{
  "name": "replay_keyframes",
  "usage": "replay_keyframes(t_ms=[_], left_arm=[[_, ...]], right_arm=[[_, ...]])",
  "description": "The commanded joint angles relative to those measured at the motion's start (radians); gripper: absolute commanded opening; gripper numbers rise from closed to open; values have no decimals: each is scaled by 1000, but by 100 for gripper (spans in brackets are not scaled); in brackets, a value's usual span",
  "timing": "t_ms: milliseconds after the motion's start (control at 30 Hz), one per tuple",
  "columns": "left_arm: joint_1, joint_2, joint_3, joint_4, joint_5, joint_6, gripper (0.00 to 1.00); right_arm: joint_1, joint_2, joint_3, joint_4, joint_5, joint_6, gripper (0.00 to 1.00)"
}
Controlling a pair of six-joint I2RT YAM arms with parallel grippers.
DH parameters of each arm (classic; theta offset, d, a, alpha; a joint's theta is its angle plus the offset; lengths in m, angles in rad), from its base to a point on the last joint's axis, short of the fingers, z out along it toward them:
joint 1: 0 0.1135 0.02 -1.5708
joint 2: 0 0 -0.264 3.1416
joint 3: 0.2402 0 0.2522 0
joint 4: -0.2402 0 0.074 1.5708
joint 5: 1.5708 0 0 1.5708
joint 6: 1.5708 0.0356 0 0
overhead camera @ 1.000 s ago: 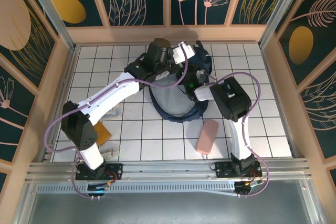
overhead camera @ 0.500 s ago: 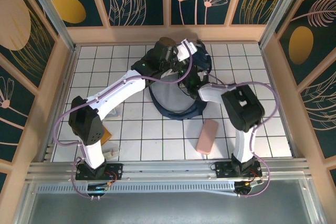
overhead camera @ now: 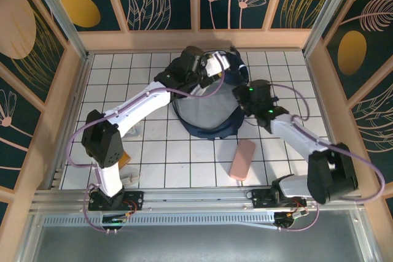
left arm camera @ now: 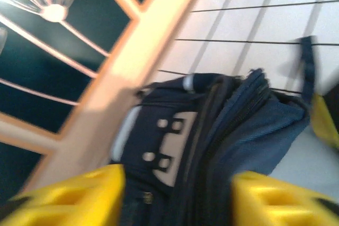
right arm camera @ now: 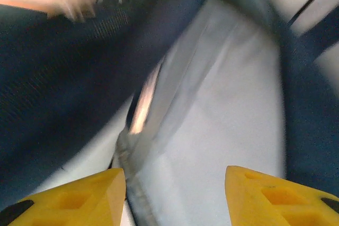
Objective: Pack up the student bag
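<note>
The student bag [overhead camera: 207,110], dark navy with a pale grey lining showing through its open mouth, lies at the middle back of the tiled table. My left gripper [overhead camera: 226,67] is at the bag's far rim. In the left wrist view its yellow fingers [left arm camera: 79,197] stand wide apart with the navy bag [left arm camera: 249,130] and a grey buckle patch [left arm camera: 175,144] between and beyond them; left gripper [left arm camera: 177,199] open. My right gripper [overhead camera: 241,93] is at the bag's right rim, and in the right wrist view the gripper [right arm camera: 175,194] is open over the grey lining [right arm camera: 222,130].
A pink case [overhead camera: 243,159] lies on the tiles in front of the bag. An orange-brown flat thing [overhead camera: 124,155] sits partly under the left arm at the near left. Wooden walls [overhead camera: 319,90] close in the table on three sides.
Both grippers have opened. The right arm has swung its elbow out to the right and now reaches the bag from the right side. The left gripper stays at the far rim.
</note>
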Motion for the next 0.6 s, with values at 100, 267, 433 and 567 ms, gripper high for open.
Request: replay_keyframes(t_ms=[100,267,433,567], left_arm=[[54,-249,-146,-109,359,-69,78],[217,-400,-292,-89,368,-377,82],[396,-451,-477,-47,305,-734,80],[480,-407,-585,9,377,-827,65]], right_arm=[[-121,-135,42,-300,4,-448,53],[-104,-105,172,-389,-24,-613,52],[68,74,438,-526,27,-852,52],[198,243,572,-500,-100,-920,51]])
